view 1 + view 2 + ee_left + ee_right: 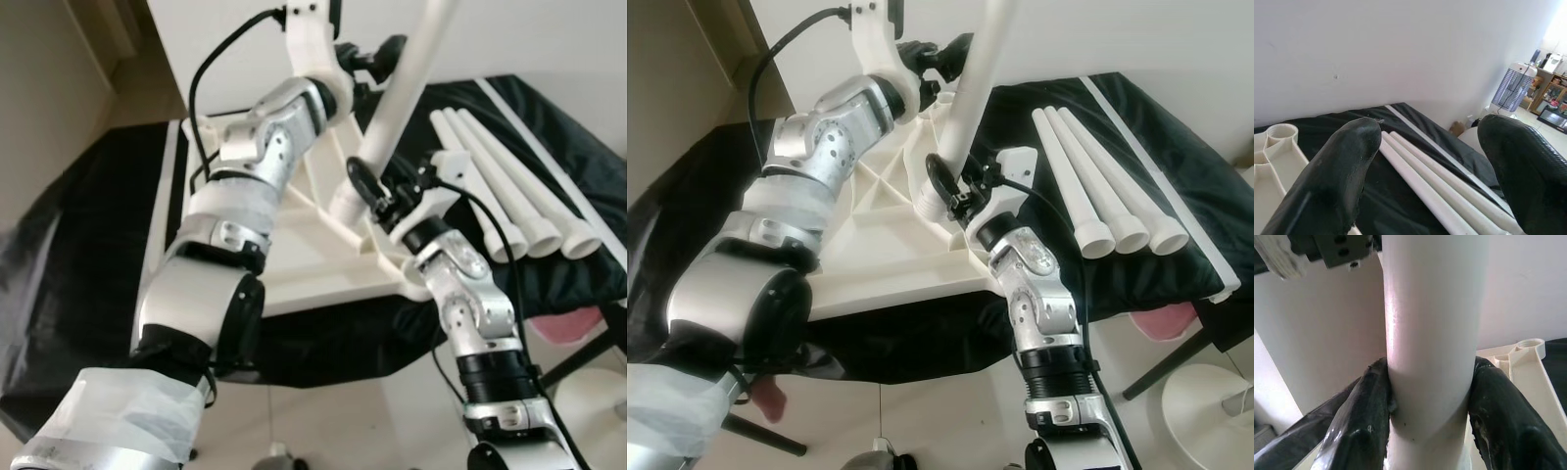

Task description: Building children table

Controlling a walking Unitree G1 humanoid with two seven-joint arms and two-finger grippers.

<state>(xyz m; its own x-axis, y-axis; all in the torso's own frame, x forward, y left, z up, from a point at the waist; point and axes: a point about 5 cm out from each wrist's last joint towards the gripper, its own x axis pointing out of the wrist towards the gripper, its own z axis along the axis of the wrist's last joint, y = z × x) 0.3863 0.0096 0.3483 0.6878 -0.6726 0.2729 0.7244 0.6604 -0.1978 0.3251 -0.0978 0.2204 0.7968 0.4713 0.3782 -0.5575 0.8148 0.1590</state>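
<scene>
One white table leg (1430, 333) stands clamped between the right gripper (1430, 426) fingers.

Cream tabletop (294, 264) lies upside down, ribbed underside up, on black sheet. One white leg (397, 108) stands tilted, foot in the air over the tabletop. Three spare legs (509, 196) lie side by side just beside it.

Silver jointed arms (250, 166) with black elbow joints, white wrist housings, black cables (201, 78), and textured black fingers (1337, 171).
</scene>
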